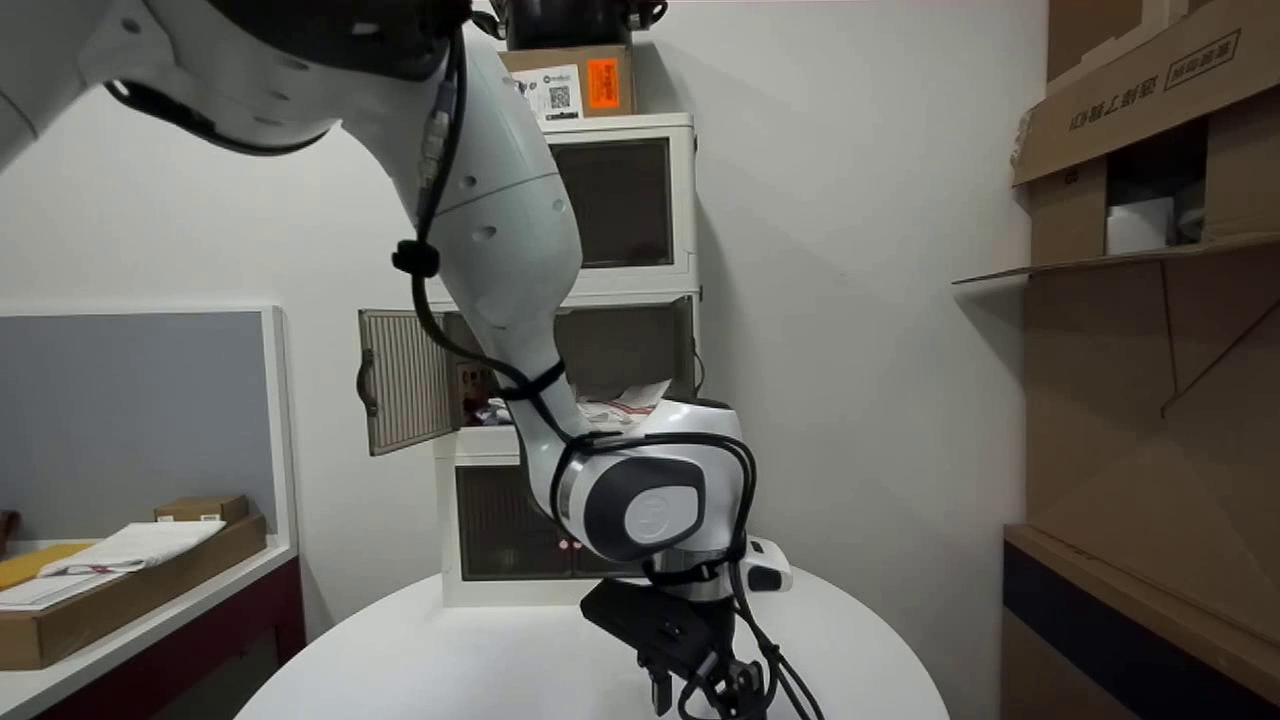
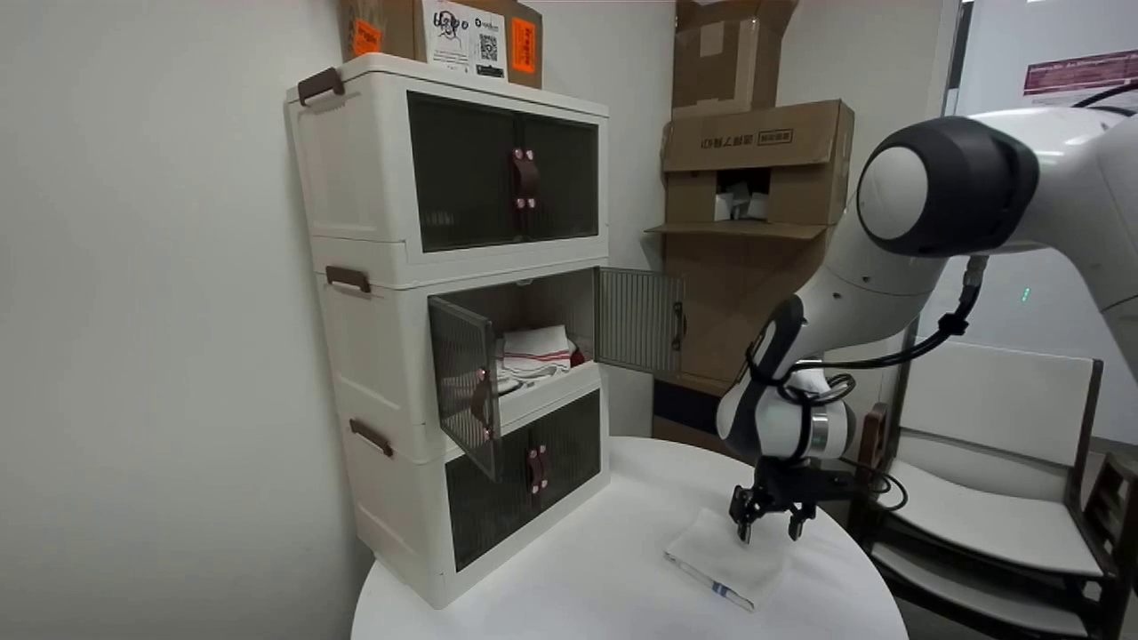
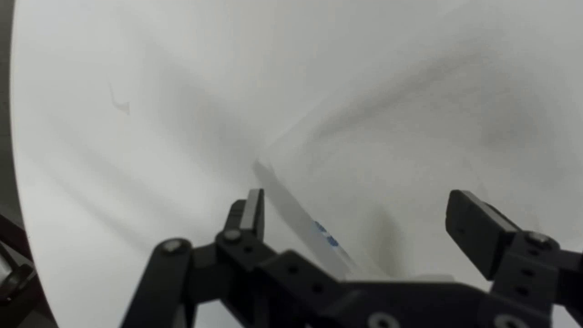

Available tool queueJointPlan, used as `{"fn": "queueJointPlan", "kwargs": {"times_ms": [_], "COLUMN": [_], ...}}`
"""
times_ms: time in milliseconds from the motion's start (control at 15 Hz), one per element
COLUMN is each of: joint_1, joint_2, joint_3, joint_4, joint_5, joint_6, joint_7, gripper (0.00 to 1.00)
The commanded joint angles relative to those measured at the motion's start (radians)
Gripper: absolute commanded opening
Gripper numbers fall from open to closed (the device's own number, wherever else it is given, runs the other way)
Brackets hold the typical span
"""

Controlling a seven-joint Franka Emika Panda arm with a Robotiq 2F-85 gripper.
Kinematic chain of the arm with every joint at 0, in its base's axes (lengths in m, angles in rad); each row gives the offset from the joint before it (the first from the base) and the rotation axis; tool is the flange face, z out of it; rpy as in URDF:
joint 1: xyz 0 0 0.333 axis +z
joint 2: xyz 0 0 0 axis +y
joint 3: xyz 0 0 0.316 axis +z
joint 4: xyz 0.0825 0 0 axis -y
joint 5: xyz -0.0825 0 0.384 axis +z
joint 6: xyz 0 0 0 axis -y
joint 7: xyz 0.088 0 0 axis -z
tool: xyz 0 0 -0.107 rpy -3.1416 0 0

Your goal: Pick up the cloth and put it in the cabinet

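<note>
Hanging above the round white tabletop (image 2: 622, 551), the black two-fingered hand (image 2: 770, 532) stands wide, its fingers (image 3: 476, 223) well apart, and we see it over the thin folded white cloth (image 2: 718, 560) with a blue-marked edge. In an exterior view we find the cloth at seven o'clock, flat on the tabletop, its blue mark (image 2: 724, 590) toward six. In the wrist view, the nine-o'clock finger appears just outside the marked edge, while the three-o'clock finger is over the cloth; we cannot tell whether either tip touches it.

From the hand, in an exterior view, we place the three-tier white plastic cabinet (image 2: 507, 268) at ten o'clock. Its middle compartment has both ribbed grey doors (image 2: 462, 382) open, one at eight o'clock from the opening, one at three, and inside we see folded white fabric (image 2: 533, 345) with red stripes. Toward twelve, a brown cardboard box (image 2: 404, 31) with orange labels sits on the cabinet. The white jointed robot arm (image 1: 500, 230) extends from ten o'clock in an exterior view, covering part of the cabinet. We also see tall brown cardboard boxes (image 2: 800, 191) at two o'clock.
</note>
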State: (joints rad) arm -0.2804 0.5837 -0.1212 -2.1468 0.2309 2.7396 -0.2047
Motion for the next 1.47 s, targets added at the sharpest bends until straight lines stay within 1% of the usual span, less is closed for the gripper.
{"fn": "queueJointPlan", "kwargs": {"times_ms": [0, 267, 600, 1000, 1067, 1133, 1267, 1333, 1400], "joint_1": [-0.032, -0.039, -0.036, -0.042, -0.044, -0.046, -0.056, -0.06, -0.064], "joint_2": [0.08, 0.124, 0.158, 0.167, 0.164, 0.157, 0.146, 0.139, 0.131], "joint_3": [0.022, 0.027, 0.028, 0.047, 0.052, 0.059, 0.078, 0.085, 0.092], "joint_4": [0.075, 0.107, 0.141, 0.144, 0.141, 0.137, 0.134, 0.133, 0.132], "joint_5": [-0.014, -0.011, -0.011, -0.009, -0.007, -0.005, 0.003, 0.006, 0.011], "joint_6": [-0.006, 0.006, -0.007, -0.029, -0.032, -0.037, -0.046, -0.052, -0.058], "joint_7": [0.043, 0.072, 0.111, 0.115, 0.111, 0.107, 0.1, 0.097, 0.094], "gripper": [1.0, 1.0, 1.0, 1.0, 0.86, 0.74, 0.58, 0.52, 0.43]}}
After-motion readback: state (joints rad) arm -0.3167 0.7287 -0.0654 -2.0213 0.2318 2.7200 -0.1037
